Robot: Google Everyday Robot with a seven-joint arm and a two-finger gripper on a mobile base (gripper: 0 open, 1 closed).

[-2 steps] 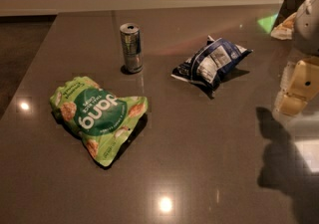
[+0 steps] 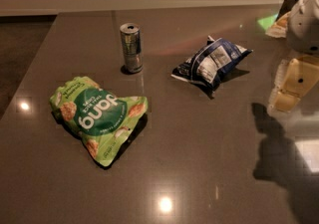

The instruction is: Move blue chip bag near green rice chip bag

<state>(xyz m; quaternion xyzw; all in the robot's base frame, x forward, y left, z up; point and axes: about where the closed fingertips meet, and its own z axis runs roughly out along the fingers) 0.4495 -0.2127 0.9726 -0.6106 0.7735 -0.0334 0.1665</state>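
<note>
— Blue bag [image 2: 212, 62]: where do I find it?

— You find it lying flat on the table [image 2: 199, 178], a little right of the middle and towards the far side. It lies askew, with one end pointing up and right and the other down and left. Nothing holds it and nothing rests on it.

— And the gripper [image 2: 288, 91]?

— Look to the right edge of your view. The gripper hangs there as a pale cream shape, partly cut off by the frame, with the rounded white arm [image 2: 309, 19] above it. It is over the table's right side and casts a dark shadow [image 2: 279, 153] on the surface nearer to you.

— How does the bag sit relative to it?

— The bag is to the left of the gripper and slightly farther back. The two are apart, with a strip of bare table between the bag's right end and the gripper. There is no contact.

— Is the gripper spread or closed?

— You cannot tell that from this view, but it is spread wide. It carries nothing that shows.

— Where is the green bag [image 2: 97, 116]?

— It is well apart from the blue one, down and to the left, nearer to you, lying crumpled with its lettering upside down. A can [image 2: 131, 48] stands upright behind it, to the left of the blue bag and touching neither bag.
</note>
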